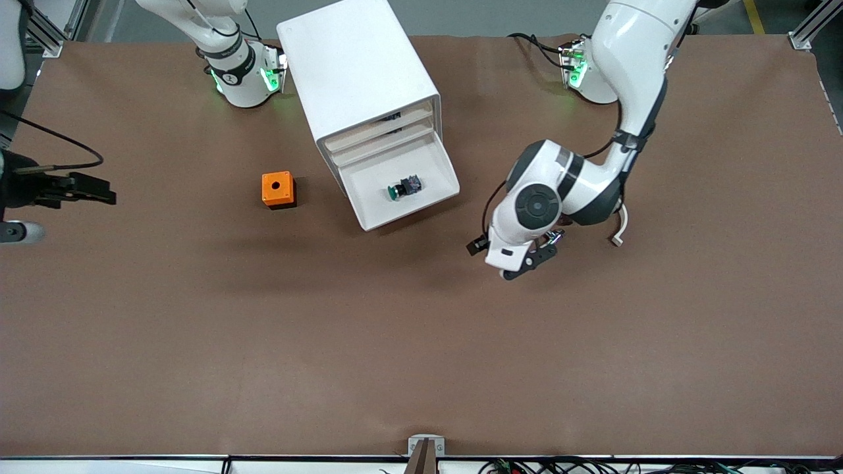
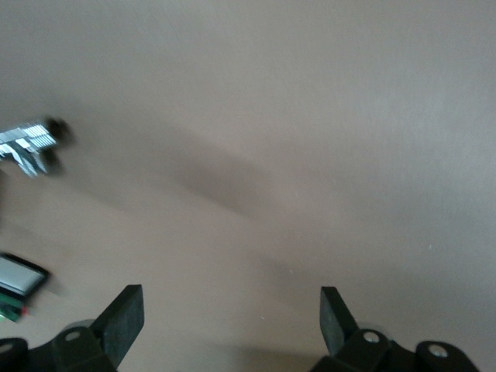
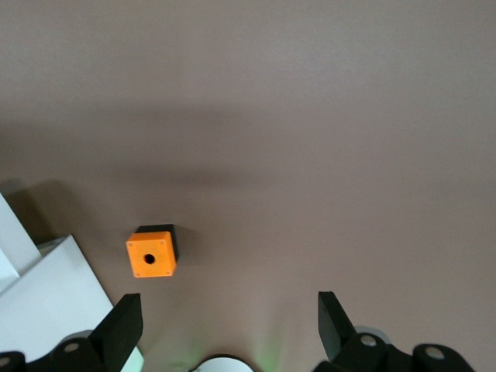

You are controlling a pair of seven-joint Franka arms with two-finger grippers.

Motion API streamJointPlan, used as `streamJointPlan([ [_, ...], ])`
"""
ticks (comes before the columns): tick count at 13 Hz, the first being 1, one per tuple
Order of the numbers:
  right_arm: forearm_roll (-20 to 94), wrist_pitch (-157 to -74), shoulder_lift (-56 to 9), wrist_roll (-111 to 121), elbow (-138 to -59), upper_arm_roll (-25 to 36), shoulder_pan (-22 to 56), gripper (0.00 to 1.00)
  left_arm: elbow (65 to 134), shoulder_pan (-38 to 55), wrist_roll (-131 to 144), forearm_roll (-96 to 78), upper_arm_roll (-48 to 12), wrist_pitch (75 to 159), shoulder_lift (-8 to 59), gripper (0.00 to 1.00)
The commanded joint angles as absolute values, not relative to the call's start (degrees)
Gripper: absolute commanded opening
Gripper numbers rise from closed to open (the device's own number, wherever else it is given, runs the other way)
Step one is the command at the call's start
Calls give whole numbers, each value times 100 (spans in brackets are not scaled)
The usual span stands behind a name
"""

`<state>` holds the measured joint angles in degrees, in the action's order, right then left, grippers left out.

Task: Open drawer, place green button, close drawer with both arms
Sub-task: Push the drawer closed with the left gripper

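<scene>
Even, bright light from above falls on the brown bench. Soft, wide shadows lie beside the cabinet and under the left arm. The left wrist view is blurred, the front view is sharp. Green lamps glow at both bases.

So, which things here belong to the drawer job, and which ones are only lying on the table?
Belonging to the job:
- drawer, pulled open
- button, lying in the drawer
- left gripper, open, over bare table
- right gripper, open, at the right arm's end

Only lying about:
- orange cube, beside the cabinet
</scene>
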<state>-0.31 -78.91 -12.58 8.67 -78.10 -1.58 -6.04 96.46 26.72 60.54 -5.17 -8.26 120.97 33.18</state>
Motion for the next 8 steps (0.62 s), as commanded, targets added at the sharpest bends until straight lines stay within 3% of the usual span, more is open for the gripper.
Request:
streamJointPlan([
  [1,-9,-7788,-1204,1142,-7770,-237,-888,100,9413,2961,6511,-527,-826,12094,3594,100],
  [4,-62,-7489,-1204,1143,-7279,-220,-1054,100,9413,3242,6548,-886,-905,12094,3639,100],
  [8,279,-7453,-1116,1160,-7207,-229,-1397,100,9536,3682,7065,-1134,-914,12041,3604,100],
])
